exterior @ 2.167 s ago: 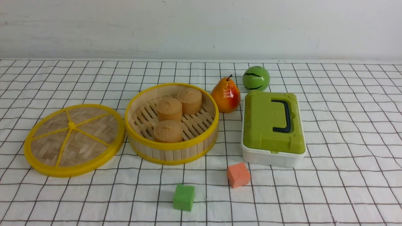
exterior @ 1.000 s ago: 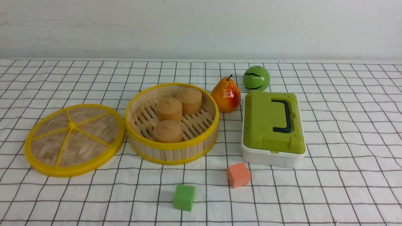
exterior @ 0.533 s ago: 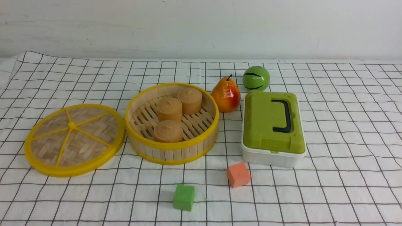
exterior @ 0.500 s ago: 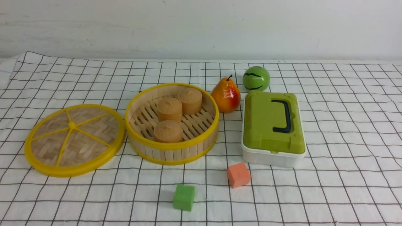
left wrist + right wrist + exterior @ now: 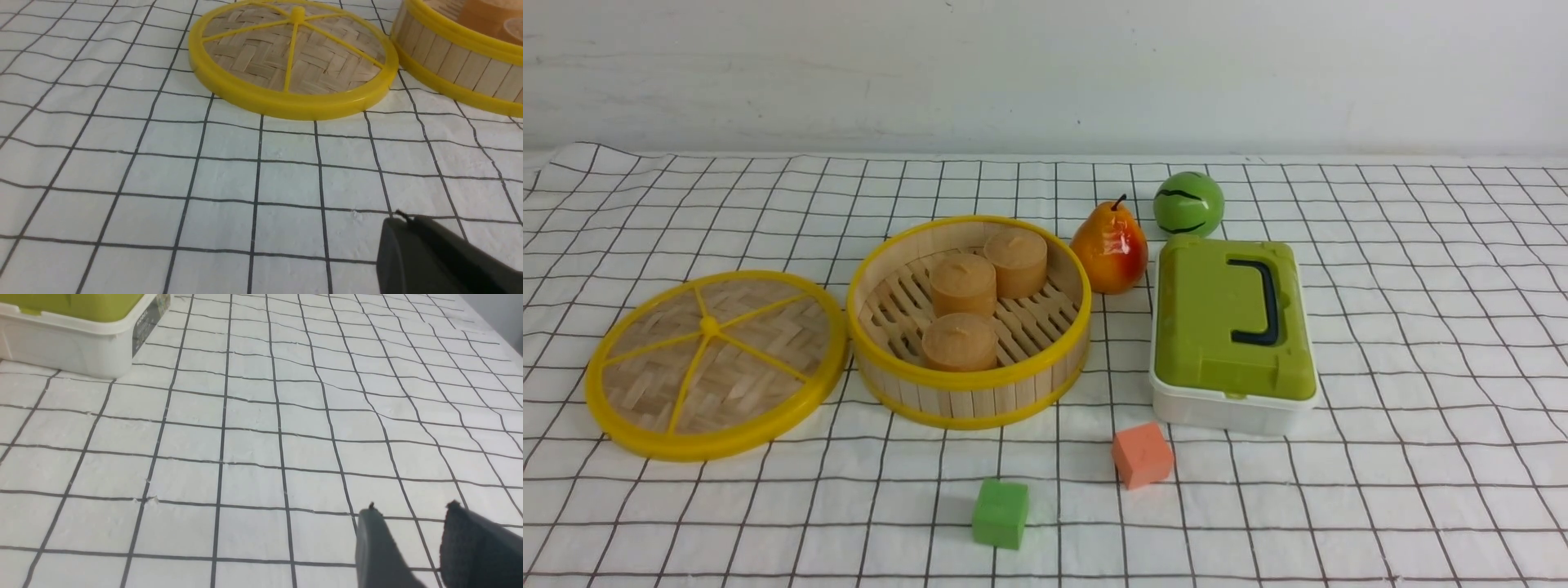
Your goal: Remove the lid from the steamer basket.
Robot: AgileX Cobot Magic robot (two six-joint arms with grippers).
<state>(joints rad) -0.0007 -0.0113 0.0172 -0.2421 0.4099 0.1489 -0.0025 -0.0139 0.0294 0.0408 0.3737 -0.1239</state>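
While the steamer basket is sitting uncovered on the checked cloth, three tan cylinders are standing upright on its slatted floor, two toward 12 o'clock and one toward 6 o'clock. At its 3 o'clock a white box is sitting with its green lid on, so its contents are staying hidden. A pear is standing at the basket's 2 o'clock, and a green ball is resting at the box's 12 o'clock. An orange cube and a green cube are lying toward the basket's 5 and 6 o'clock.

The lid is lying flat on the cloth at the basket's 9 o'clock, its rim right against the basket's wall. It is showing woven bamboo inside a thick yellow rim, with five yellow spokes running out from a hub.

The left gripper is hanging over bare cloth at the lid's 6 o'clock, clenched and empty. The right gripper is hanging with its fingers apart, grasping nothing.
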